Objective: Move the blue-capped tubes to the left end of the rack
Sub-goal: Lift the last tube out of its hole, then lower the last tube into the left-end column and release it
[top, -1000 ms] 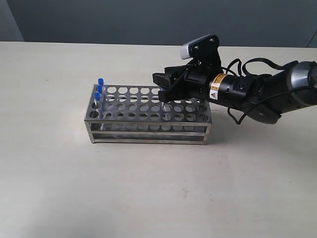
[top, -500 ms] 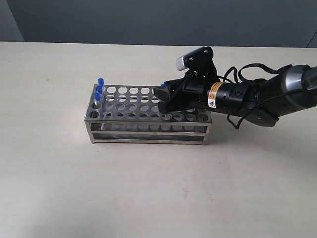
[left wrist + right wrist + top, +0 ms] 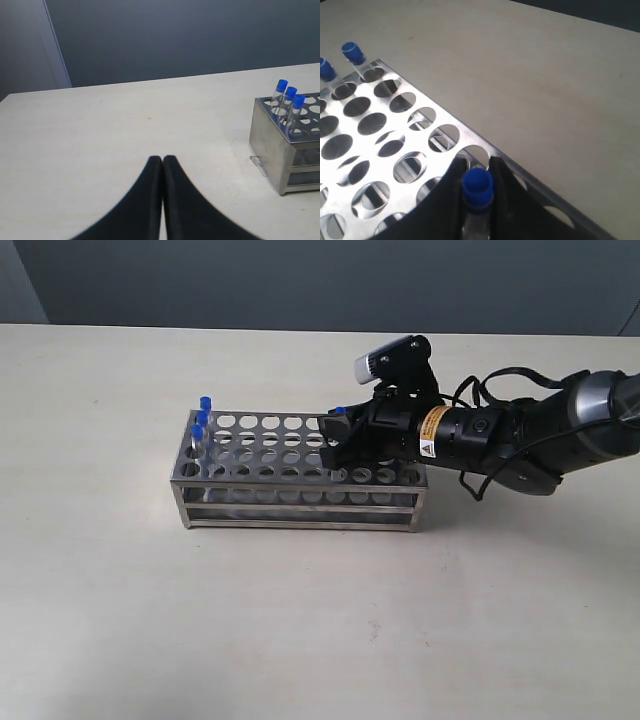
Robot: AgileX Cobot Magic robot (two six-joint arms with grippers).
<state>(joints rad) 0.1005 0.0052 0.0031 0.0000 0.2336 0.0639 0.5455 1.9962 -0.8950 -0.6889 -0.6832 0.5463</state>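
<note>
- Nearest me is a bare stretch of pale tabletop (image 3: 300, 620), with nothing lying on it.
- Next comes the rack (image 3: 300, 508), a shiny steel frame set lengthwise across the tabletop, and most of its holes are empty.
- Three blue-capped tubes (image 3: 199, 421) stand upright in the rack's left-end column, one behind another. The hole nearest me in that column looks free.
- Over the rack's far row, right of its middle, the right gripper (image 3: 338, 435) reaches in from the right. It is closed narrowly on the fourth blue-capped tube (image 3: 340, 411).
- In the right wrist view the black fingers (image 3: 451, 186) press that tube just under its cap. The tube is upright, and I cannot tell whether its bottom is clear of the hole.
- The left gripper (image 3: 162, 161) is out of my sight. Its own camera shows the fingers pressed together with nothing between them, well apart from the rack's left end.
- To my eye the last tube has just been gripped, with three of the four already in place.
- The next move calls for a straight rise until the tube clears the top plate. After that it needs a level carry leftward and a careful descent into the free hole, without knocking the neighbouring caps.
</note>
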